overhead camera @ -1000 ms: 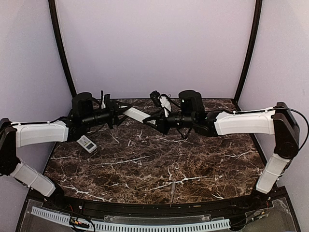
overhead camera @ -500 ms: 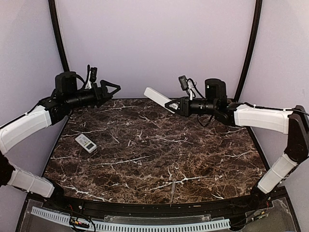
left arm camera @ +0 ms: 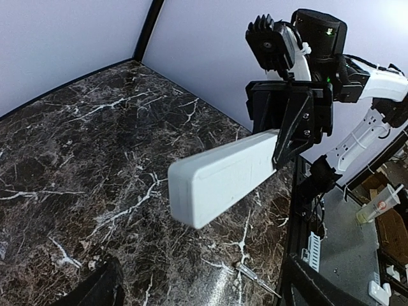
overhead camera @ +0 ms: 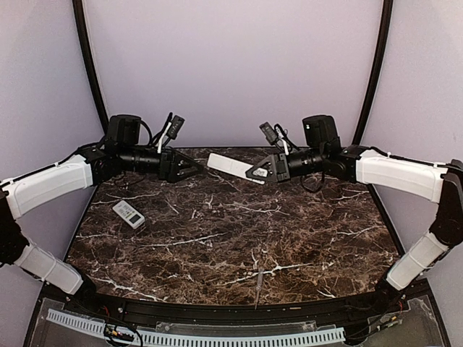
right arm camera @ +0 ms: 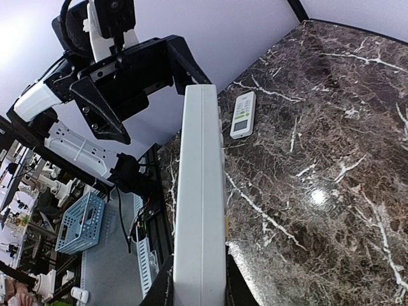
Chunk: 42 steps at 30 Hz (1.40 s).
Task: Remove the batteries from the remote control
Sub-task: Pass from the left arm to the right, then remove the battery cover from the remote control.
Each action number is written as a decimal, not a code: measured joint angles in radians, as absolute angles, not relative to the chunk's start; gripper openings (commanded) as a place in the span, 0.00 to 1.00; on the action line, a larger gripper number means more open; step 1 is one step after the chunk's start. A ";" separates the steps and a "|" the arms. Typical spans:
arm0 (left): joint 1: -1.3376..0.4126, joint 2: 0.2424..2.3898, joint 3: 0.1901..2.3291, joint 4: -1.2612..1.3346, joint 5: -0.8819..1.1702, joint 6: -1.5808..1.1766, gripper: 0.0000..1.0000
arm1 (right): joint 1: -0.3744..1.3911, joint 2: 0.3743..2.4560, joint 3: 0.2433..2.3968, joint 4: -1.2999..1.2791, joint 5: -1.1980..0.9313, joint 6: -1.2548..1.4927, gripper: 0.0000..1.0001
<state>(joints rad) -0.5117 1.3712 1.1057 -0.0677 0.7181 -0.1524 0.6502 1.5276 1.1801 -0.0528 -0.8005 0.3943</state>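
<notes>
Brown marble tabletop (overhead camera: 217, 238) veined in white spreads under both arms, with pale lilac walls behind. Clamped tight on one end of a long white slab-shaped plastic remote control (overhead camera: 231, 166), the right pincer (overhead camera: 259, 172) holds it in the air. Its free end points at the left pincer (overhead camera: 194, 167), which gapes wide just short of that end with nothing in it. To do this step well, I judge the left pincer should close squarely across the flat faces of the free end; a skewed bite could twist the body loose. No batteries show in any view. Presumably they sit inside the remote control, whose visible faces are plain, smooth and closed. Below and left of it on the marble lies a small white remote with a screen (overhead camera: 129, 214). Well below it, toward the near edge, lies a thin pointed tool (overhead camera: 259, 284).
</notes>
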 measured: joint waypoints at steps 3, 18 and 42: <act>-0.521 1.372 1.102 -0.047 0.770 -0.161 0.87 | 0.680 1.533 1.184 -0.069 -0.827 0.400 0.00; -0.548 1.401 1.092 0.014 0.855 -0.218 0.64 | 0.722 1.607 1.272 -0.084 -0.894 0.397 0.00; -0.541 1.412 1.091 0.028 0.975 -0.248 0.18 | 0.726 1.618 1.287 -0.128 -0.978 0.340 0.00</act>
<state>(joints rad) -0.5407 1.4124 1.0912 0.0277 0.9752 -0.2478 0.7258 1.6176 1.2869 -0.1284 -0.9783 0.3397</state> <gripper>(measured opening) 0.247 0.171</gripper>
